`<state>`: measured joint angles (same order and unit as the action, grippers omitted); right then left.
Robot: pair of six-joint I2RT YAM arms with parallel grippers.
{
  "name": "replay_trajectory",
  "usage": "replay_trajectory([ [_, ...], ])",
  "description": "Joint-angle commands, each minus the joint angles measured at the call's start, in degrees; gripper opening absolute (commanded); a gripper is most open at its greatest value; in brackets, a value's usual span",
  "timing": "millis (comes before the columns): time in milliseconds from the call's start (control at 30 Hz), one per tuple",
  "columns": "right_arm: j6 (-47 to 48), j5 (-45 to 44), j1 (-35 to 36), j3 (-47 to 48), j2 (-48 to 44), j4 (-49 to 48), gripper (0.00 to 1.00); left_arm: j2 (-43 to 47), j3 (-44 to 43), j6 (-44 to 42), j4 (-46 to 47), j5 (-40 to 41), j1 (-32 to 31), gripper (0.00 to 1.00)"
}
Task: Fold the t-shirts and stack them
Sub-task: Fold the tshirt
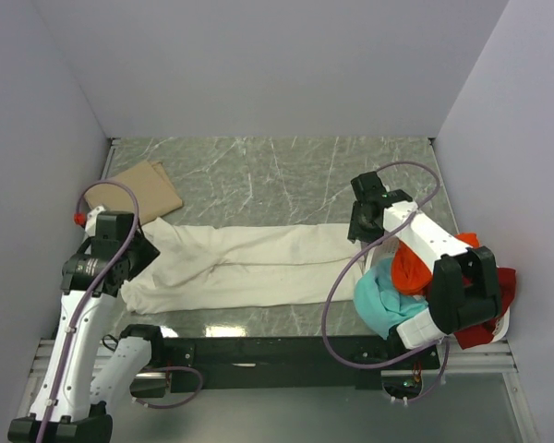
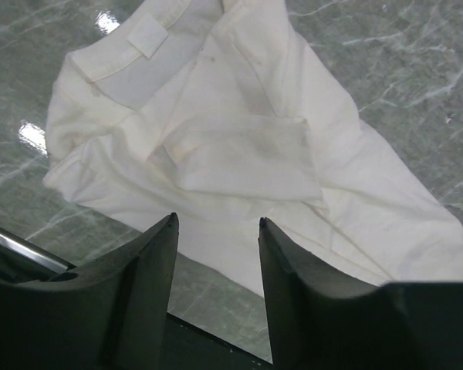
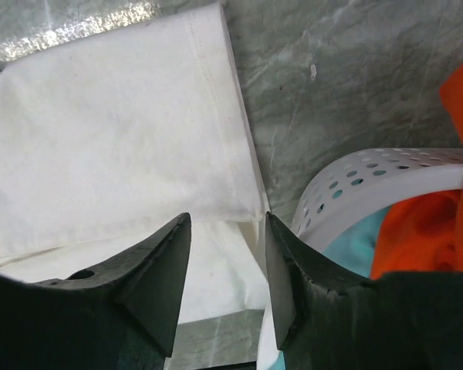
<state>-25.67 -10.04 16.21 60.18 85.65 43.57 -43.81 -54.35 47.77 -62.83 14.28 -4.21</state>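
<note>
A large cream-white t-shirt [image 1: 258, 263] lies folded lengthwise into a long strip across the table. Its collar end [image 2: 239, 146] is on the left and its hem end [image 3: 116, 139] on the right. My left gripper [image 1: 140, 249] hangs just over the collar end; in the left wrist view the left gripper [image 2: 216, 220] is open, nothing between its fingers. My right gripper [image 1: 358, 231] hovers at the hem corner, and in the right wrist view the right gripper [image 3: 228, 216] is open above that corner. A folded tan t-shirt [image 1: 138, 189] lies at the back left.
A white plastic basket [image 3: 355, 173] stands at the right, close beside the right gripper. It holds a teal shirt [image 1: 383, 300], an orange shirt [image 1: 411, 268] and a dark red shirt [image 1: 500, 286]. Walls close in the left, back and right sides.
</note>
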Motion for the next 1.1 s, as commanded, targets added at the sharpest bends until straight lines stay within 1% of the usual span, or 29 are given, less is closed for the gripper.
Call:
replay_trajectory([
  [0, 0.45, -1.91, 0.23, 3.27, -3.03, 2.39, 0.51, -2.49, -2.52, -0.13, 3.66, -1.98, -0.1, 0.52],
  [67, 0.71, -1.73, 0.23, 4.59, -3.29, 1.96, 0.51, -4.87, -2.6, -1.88, 8.13, -1.54, -0.1, 0.56],
  [133, 0.8, -1.3, 0.14, 5.64, -2.68, 1.52, 0.51, -9.26, -3.22, -4.16, 10.87, -0.58, 0.08, 0.59],
  [167, 0.88, -0.86, 0.05, 5.91, -1.72, 0.82, 0.51, -10.84, -3.31, -5.04, 14.19, -0.22, 0.51, 0.6],
  [233, 1.06, -0.42, -0.04, 6.35, -0.84, -0.24, 0.51, -15.5, -3.4, -7.67, 17.46, 0.31, 1.74, 0.61],
  [333, 1.41, 0.63, -0.82, 7.4, 1.8, -2.35, 0.51, -20.6, -3.4, -11.02, 23.96, -4.34, 7.09, 0.61],
  [367, 1.76, 0.99, -1.26, 7.75, 3.2, -3.4, 0.52, -21.74, -3.31, -11.73, 25.46, -5.66, 9.89, 0.61],
  [400, 1.94, 1.6, -2.22, 8.02, 3.91, -3.93, 0.52, -23.76, -3.22, -12.69, 28.26, -8.19, 11.14, 0.61],
  [467, 2.82, 2.74, -3.02, 8.98, 6.01, -5.51, 0.52, -25.7, -3.22, -13.58, 30.65, -10.49, 14.03, 0.61],
  [533, 3.87, 3.27, -4.07, 10.12, 7.86, -6.22, 0.52, -28.86, -4.1, -14.46, 32.93, -13.21, 15.28, 0.61],
  [567, 4.14, 3.62, -4.51, 10.56, 9.78, -6.65, 0.52, -31.05, -4.97, -14.63, 33.29, -13.75, 16.15, 0.62],
  [667, 3.96, 4.94, -6.01, 11.27, 12.87, -7.8, 0.52, -33.52, -6.03, -14.81, 34.96, -16.3, 17.56, 0.63],
  [800, 3.26, 7.58, -7.07, 11.01, 15.42, -10.52, 0.51, -38.43, -8.57, -15.51, 36.37, -18.5, 18.71, 0.66],
  [867, 3.35, 7.23, -7.24, 12.15, 17.26, -10.09, 0.49, -41.51, -10.77, -15.86, 35.68, -19.46, 19.06, 0.66],
  [1000, 3.35, 7.05, -7.77, 12.5, 18.94, -10.96, 0.47, -44.78, -12.8, -16.74, 36.11, -20.17, 19.32, 0.67],
  [1067, 3.26, 7.23, -8.12, 12.59, 20.34, -11.31, 0.43, -46.96, -13.94, -17.01, 36.11, -20.26, 19.32, 0.68],
])
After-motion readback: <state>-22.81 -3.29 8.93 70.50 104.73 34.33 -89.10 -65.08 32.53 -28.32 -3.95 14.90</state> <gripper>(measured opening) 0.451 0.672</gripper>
